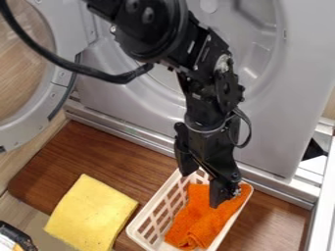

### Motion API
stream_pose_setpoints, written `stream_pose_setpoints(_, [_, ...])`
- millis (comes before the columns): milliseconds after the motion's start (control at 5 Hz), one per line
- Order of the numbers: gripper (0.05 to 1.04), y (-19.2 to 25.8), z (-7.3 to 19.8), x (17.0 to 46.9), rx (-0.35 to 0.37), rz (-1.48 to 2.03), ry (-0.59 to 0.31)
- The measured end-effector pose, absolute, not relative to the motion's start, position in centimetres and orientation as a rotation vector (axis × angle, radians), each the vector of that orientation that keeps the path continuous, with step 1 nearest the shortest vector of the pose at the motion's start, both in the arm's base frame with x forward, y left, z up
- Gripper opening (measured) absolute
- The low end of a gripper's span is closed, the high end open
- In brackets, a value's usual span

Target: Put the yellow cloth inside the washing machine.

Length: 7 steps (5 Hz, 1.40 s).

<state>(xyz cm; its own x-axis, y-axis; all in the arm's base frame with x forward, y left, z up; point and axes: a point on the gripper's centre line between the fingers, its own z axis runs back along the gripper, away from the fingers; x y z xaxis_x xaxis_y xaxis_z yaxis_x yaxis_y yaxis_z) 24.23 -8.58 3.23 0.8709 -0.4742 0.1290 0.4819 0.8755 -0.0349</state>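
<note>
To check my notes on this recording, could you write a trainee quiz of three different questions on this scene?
1. True or false: the yellow cloth lies outside the basket.
2. What does the gripper hang over: (a) the yellow cloth, (b) the orange cloth, or (c) bare floor?
3. Does the washing machine's round door stand open or shut?

Key: 1. True. 2. b. 3. Open.
</note>
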Motion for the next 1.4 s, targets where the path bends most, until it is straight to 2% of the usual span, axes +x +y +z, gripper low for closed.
stream_pose_setpoints(200, [0.999, -8.4, 2.6, 23.8, -0.067, -0.499, -0.089])
stream_pose_setpoints(400, [0.999, -5.0, 2.4, 23.5, -0.066, -0.429, -0.071])
stream_pose_setpoints(600, [0.999, -1.1, 2.3, 23.4, -0.036, -0.395, -0.049])
stream_pose_setpoints(800, [0.999, 3.5, 2.3, 22.5, -0.014, -0.276, -0.083])
stream_pose_setpoints(1000, [0.999, 5.3, 0.9, 21.4, 0.035, -0.218, -0.087])
stream_pose_setpoints(1200, [0.999, 6.5, -1.1, 21.1, 0.055, -0.165, -0.094])
stream_pose_setpoints(1400, [0.999, 6.9, -3.7, 21.5, 0.053, -0.144, -0.065])
